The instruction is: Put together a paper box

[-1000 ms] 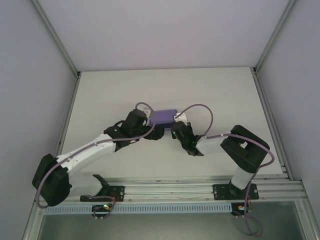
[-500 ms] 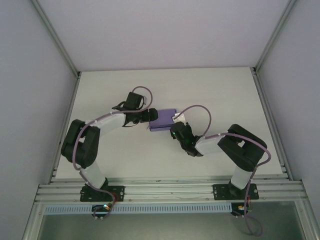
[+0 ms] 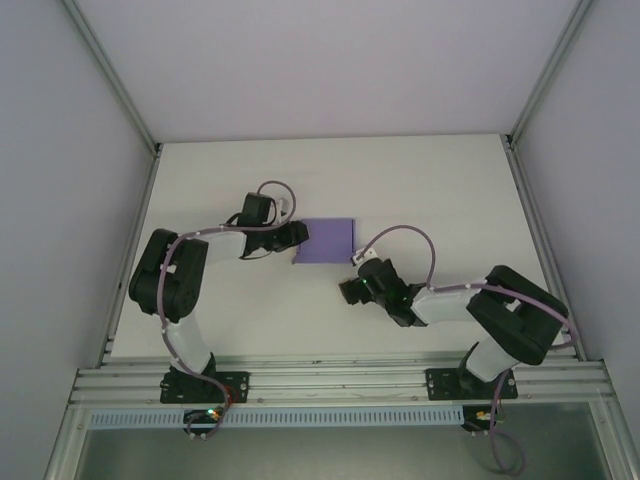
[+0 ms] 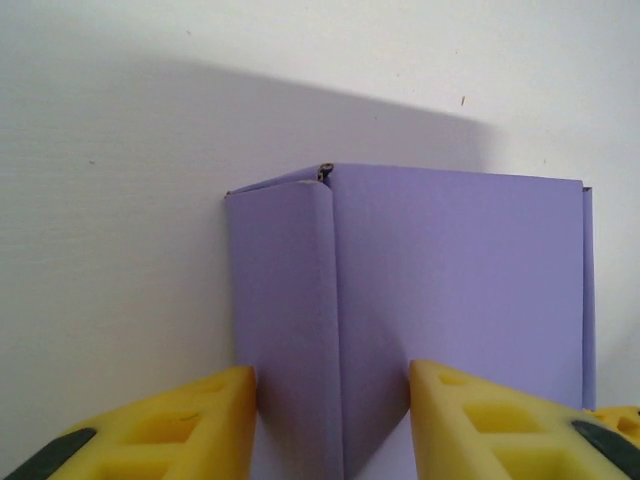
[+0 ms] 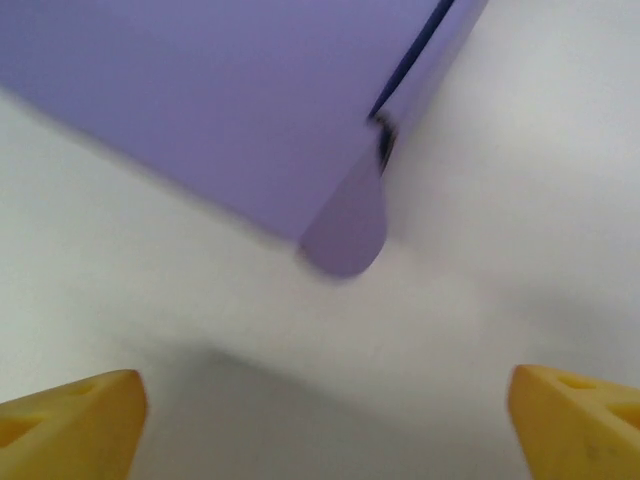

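Top external: paper box [image 3: 330, 240] on table [image 3: 450, 190], left pincer [image 3: 298, 240] apart astride its edge, right pincer [image 3: 349, 290] apart nearby.

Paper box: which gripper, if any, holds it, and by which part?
Right gripper: open, clear of the paper box. Left gripper straddles its folded flap; grip cannot be told.

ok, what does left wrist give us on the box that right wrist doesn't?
Left wrist: the left gripper straddling a folded side panel of the paper box, with the crease running up between its yellow fingers. Right wrist: a rounded tab sticking out at a box corner, and the right gripper open wide, clear of it. Both: lilac card lying on the white table.
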### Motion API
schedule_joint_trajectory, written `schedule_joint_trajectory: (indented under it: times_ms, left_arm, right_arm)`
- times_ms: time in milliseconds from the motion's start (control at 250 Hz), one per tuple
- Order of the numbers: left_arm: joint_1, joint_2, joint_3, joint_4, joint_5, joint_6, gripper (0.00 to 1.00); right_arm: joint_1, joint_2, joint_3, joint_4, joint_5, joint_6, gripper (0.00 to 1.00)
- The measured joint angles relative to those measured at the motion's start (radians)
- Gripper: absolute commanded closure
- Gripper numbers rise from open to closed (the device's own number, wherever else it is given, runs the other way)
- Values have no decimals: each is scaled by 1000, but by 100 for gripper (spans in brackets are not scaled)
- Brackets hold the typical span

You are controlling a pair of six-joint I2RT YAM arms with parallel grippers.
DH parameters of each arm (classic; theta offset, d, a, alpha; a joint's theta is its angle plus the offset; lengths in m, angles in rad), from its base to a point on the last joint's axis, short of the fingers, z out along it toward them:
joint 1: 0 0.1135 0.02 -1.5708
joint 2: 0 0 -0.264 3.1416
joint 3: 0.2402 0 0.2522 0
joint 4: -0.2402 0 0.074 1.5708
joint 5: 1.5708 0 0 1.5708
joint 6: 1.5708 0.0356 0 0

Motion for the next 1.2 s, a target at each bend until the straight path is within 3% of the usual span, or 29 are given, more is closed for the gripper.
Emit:
schedule_joint_trajectory:
  times_ms: [160, 347, 615, 779, 918, 1086, 1198]
  left_arm:
    - [24, 0, -61, 118, 45, -33, 68]
    - [71, 1, -140, 267, 115, -92, 74]
    - [93, 18, -189, 386, 153, -139, 75]
    - [105, 33, -212, 455, 177, -166, 78]
    - [113, 42, -229, 504, 192, -181, 78]
    - [114, 42, -234, 513, 192, -184, 78]
    - [114, 42, -233, 514, 192, -184, 77]
  right_arm:
    - [-41, -95, 43, -101, -143, 3, 0]
    - [-212, -111, 140, -114, -334, 132, 0]
    - [-340, 164, 430, -156, -575, 357, 0]
    - [-394, 311, 461, -143, -675, 473, 0]
    - [-402, 349, 510, -125, -745, 513, 2]
    - [-398, 431, 552, -63, -866, 546, 12]
    - [-405, 466, 585, -32, -927, 573, 27]
